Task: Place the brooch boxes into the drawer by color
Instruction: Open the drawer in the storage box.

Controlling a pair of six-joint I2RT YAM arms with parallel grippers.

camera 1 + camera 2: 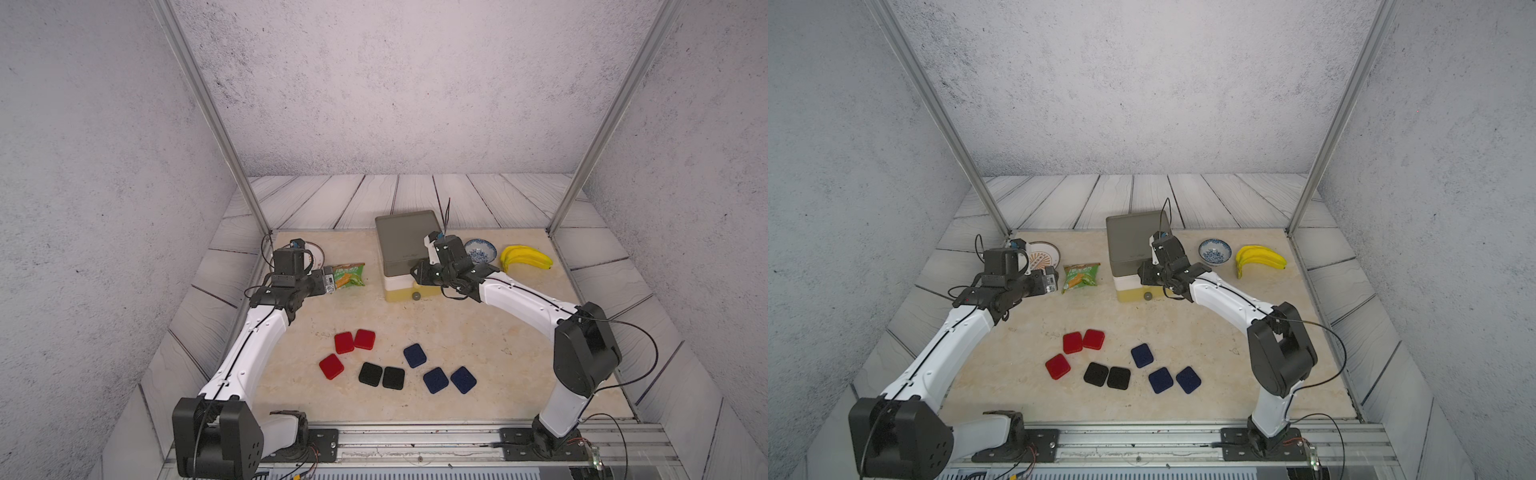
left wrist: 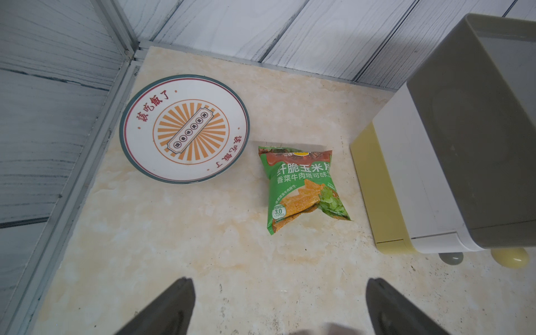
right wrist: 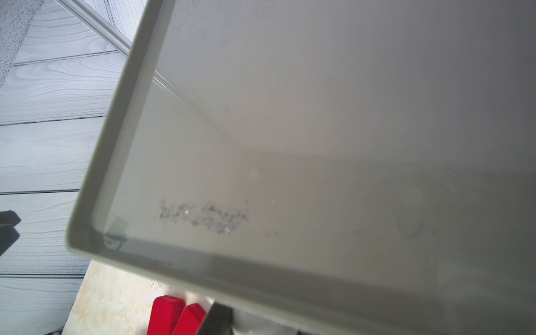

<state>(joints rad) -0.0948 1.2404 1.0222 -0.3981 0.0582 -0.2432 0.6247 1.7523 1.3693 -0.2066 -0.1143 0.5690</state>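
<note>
Pull toward the base with the nearer right gripper (image 1: 419,275), at the front face of the drawer (image 1: 403,237), partly closed, hold indiscernible; leave the left gripper (image 2: 280,282), wide open and empty, aside.

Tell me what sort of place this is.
Most likely a staged robot test cell, not a real kitchen: two robot arms bolted to an aluminium rail, printed wall panels in metal framing, and props such as bananas and a snack packet on the tabletop.
</note>
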